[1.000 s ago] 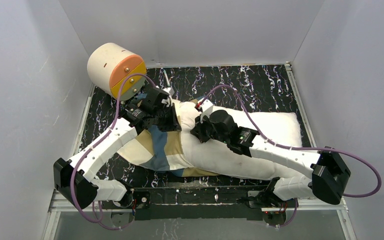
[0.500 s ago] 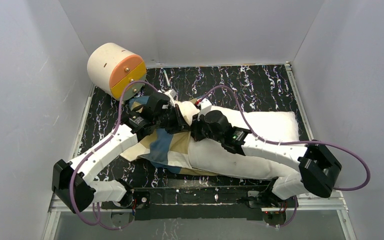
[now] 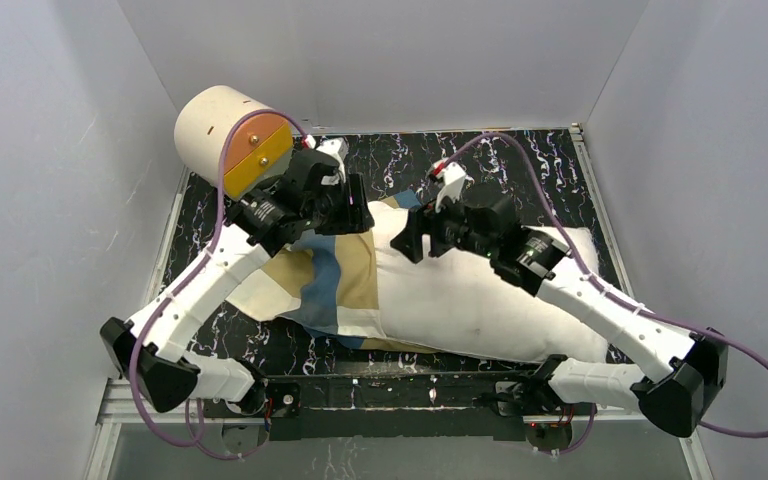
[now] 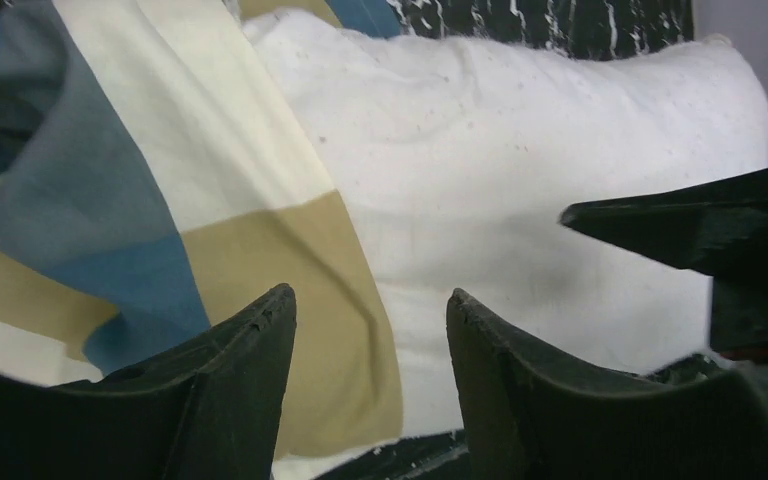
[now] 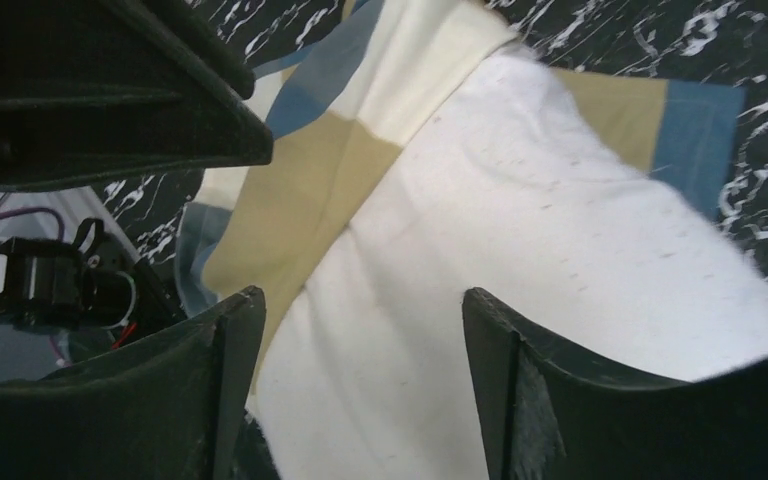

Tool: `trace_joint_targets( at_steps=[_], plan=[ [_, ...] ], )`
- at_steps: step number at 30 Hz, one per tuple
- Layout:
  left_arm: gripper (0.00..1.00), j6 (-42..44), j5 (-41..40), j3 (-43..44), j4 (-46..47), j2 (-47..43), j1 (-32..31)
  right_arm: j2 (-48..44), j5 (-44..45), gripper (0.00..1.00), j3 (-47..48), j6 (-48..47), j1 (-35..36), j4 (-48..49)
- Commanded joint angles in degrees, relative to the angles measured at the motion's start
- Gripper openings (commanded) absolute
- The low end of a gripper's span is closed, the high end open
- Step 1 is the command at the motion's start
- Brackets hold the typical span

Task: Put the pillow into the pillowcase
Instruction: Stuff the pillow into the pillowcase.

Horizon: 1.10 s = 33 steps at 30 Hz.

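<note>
A white pillow [image 3: 480, 300] lies lengthwise across a black, white-veined surface [image 3: 520, 165], with its left end tucked into a pillowcase [image 3: 325, 285] of blue, tan and cream blocks. The greater part of the pillow (everything to the right of the pillowcase's mouth) is bare and reaches almost to the right edge of the surface. The mouth crosses the pillow in a slanting line, and a blue-and-tan corner of the fabric shows beyond the pillow's far side.

The left end effector [image 3: 352, 212] hovers over the far edge of the pillowcase, its fingers [image 4: 245, 385] spread wide with nothing between them. Through that gap, the left wrist view shows the tan block meeting the white pillow. The right end effector [image 3: 412, 238] is poised just beside it, over the bare pillow near the mouth. It too is spread open and holds nothing, as the right wrist view shows. The two end effectors are close together but not touching.

A cream cylinder [image 3: 225, 140] with an orange face sits at the far left corner, apart from the pillow and pillowcase.
</note>
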Motion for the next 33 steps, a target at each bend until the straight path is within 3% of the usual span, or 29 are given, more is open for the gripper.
trace_joint_targets(
  at_steps=[1,6,11,15,18,23,26,33],
  plan=[
    [0.57,6.7,-10.1,6.0,-4.9,6.0,-0.2,2.1,-7.2,0.85,5.0,-4.1,-9.0,-3.3],
    [0.59,8.3,-13.0,11.8,-2.2,13.3,1.6,11.9,-17.5,0.95,12.8,-5.7,-17.2,-2.9],
    [0.56,6.5,-7.7,16.0,-0.7,20.1,5.6,23.7,-24.0,0.94,20.0,-8.5,-20.5,-4.6],
    [0.54,5.3,-4.9,15.2,1.1,20.2,8.5,34.8,-33.1,0.88,26.0,-9.4,-21.2,-6.7],
    [0.53,5.9,-3.0,14.2,0.2,19.6,10.0,41.1,-39.2,0.74,28.9,-10.2,-20.7,-10.4],
    [0.53,8.2,-0.8,9.8,-2.4,16.0,12.0,37.9,-39.1,0.22,22.7,-10.4,-17.3,-6.4],
    [0.53,8.4,0.0,8.1,-2.5,14.8,12.3,33.0,-35.8,0.01,16.9,-7.9,-16.4,-1.2],
    [0.52,7.2,6.3,7.0,0.5,19.0,12.3,26.7,-32.7,0.01,8.9,-3.4,-15.9,5.3]
  ],
)
